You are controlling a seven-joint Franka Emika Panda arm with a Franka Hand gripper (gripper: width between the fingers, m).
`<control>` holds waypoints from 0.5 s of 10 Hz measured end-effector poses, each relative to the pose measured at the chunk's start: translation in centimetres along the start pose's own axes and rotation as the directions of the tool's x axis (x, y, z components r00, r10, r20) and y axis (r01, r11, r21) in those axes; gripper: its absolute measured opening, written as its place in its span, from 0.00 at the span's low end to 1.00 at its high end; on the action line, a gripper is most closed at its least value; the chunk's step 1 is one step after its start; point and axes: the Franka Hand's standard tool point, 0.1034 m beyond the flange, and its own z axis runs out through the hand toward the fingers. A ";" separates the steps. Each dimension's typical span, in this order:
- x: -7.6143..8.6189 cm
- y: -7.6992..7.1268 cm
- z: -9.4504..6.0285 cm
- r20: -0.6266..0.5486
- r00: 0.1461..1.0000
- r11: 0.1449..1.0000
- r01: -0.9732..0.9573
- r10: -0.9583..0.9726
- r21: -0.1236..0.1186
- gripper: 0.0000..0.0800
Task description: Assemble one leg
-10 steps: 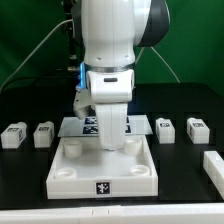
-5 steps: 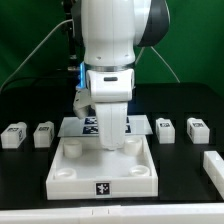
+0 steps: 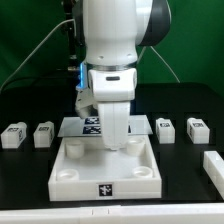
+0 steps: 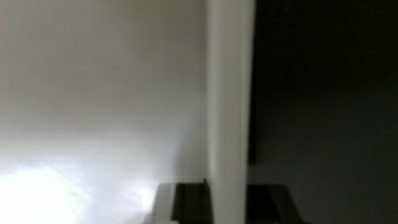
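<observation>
Legs, four small white plastic rectangular posts each with a black-and-white square tag, lie on the black bench [image 3: 30, 175] in two pairs. One leg [image 3: 12, 134] and a second leg [image 3: 43, 133] sit side by side on the exterior view's left. A third leg [image 3: 166, 129] and a fourth leg [image 3: 197, 129] sit side by side on the exterior view's right. All four are well apart from the arm.

Between the pairs sits a large white square tray-like piece [image 3: 130, 188] with round corner sockets and a small tag on its front wall. Just behind it lies the thin flat white marker board [image 3: 72, 126]. A white block [image 3: 213, 163] is cut off at the exterior view's right edge.

The white robot arm [image 3: 110, 60] reaches straight down over the far part of the tray-like piece. In the wrist view a white upright wall runs between the dark fingers [image 4: 185, 205], so they seem to straddle the tray-like piece's wall. That view is blurred and close, but the fingers are closed and press on it.
</observation>
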 end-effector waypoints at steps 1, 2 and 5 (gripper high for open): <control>1.3 0.7 -0.1 -0.006 1.000 1.000 0.011 -0.011 -0.005 0.08; 3.0 1.7 -0.3 -0.013 1.000 1.000 0.013 -0.013 -0.004 0.08; 7.1 4.6 -0.6 -0.040 0.999 0.999 0.025 -0.026 -0.029 0.08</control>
